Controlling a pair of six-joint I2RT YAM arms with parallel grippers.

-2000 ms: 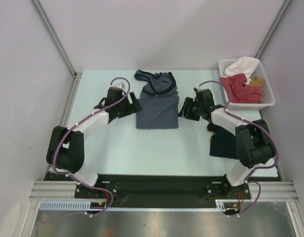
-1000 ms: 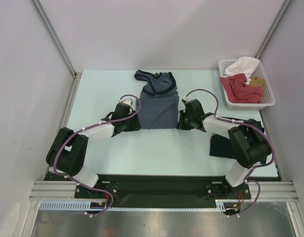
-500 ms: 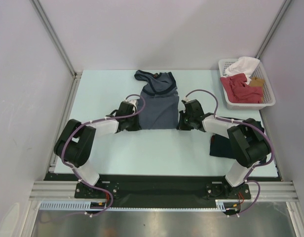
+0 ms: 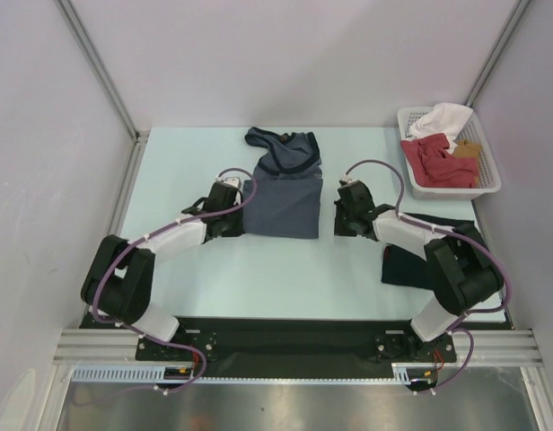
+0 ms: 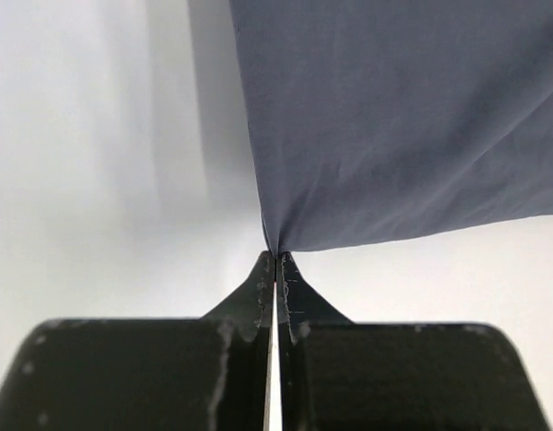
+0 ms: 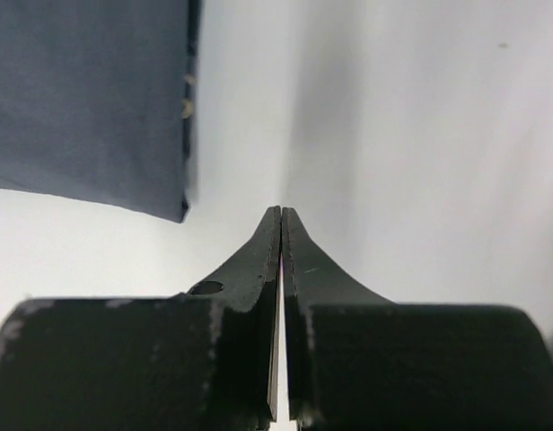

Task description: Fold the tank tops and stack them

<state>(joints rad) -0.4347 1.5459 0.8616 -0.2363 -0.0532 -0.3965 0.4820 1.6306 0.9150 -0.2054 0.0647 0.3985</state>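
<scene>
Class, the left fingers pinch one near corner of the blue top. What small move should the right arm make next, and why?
Probably open the right fingers and slide them left onto the free near corner of the top: they are shut on nothing, apart from the cloth.

White basket (image 4: 460, 191) holds red garment (image 4: 429, 160) and white garment (image 4: 445, 118).

The slate-blue tank top (image 4: 284, 205) has dark trim, the other tank top (image 4: 402, 268) is navy, the basket (image 4: 456, 191) white, the surface (image 4: 258, 269) pale mint.
</scene>
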